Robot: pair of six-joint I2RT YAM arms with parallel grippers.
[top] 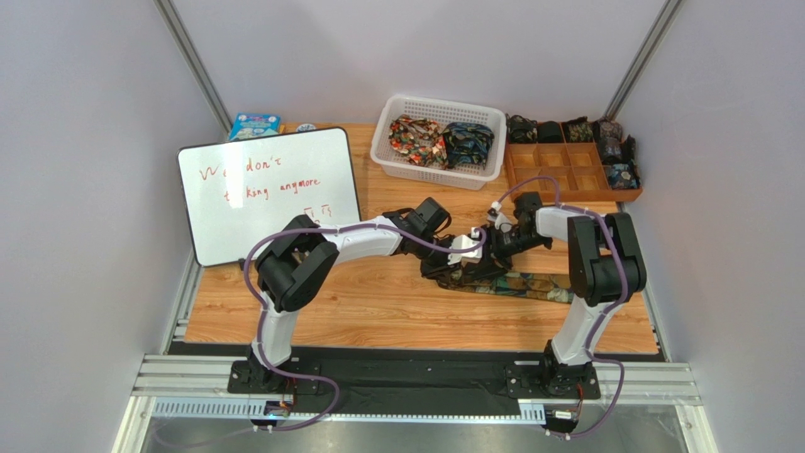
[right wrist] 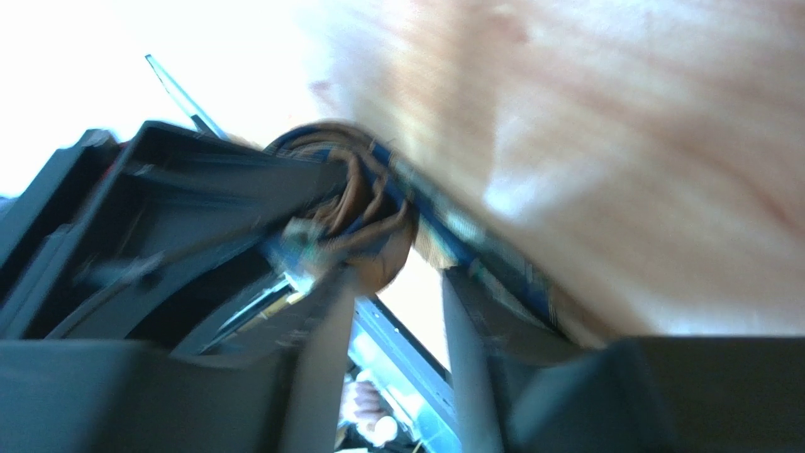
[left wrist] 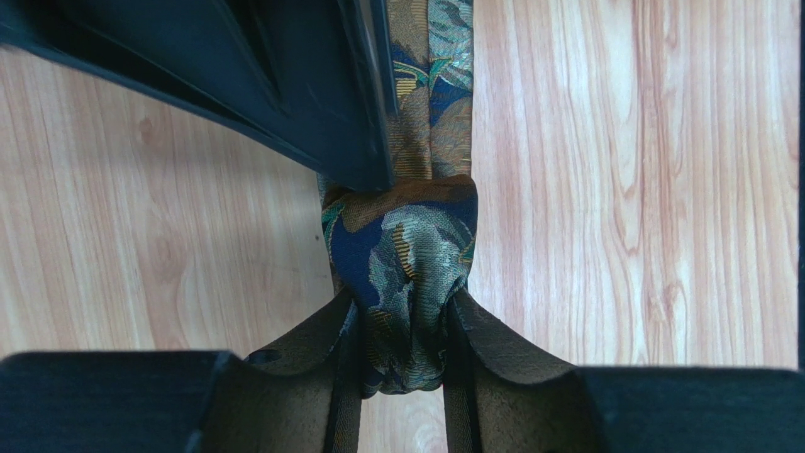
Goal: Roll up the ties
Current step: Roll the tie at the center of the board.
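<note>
Your left claw [left wrist: 402, 311] pinches the rolled end of the tie [left wrist: 406, 236], tail toward twelve o'clock; whether your right claw [right wrist: 395, 283] grips is unclear.

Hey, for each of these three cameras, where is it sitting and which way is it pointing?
Top external: above and behind, looking down on the table; left arm and right arm show, bases nearest.
Left wrist: looks down past the left gripper, shut on the tie.
Right wrist: blurred, tilted, looking along the right gripper at the roll's coiled side.
Shared: both wrist views show the same tie roll.
</note>
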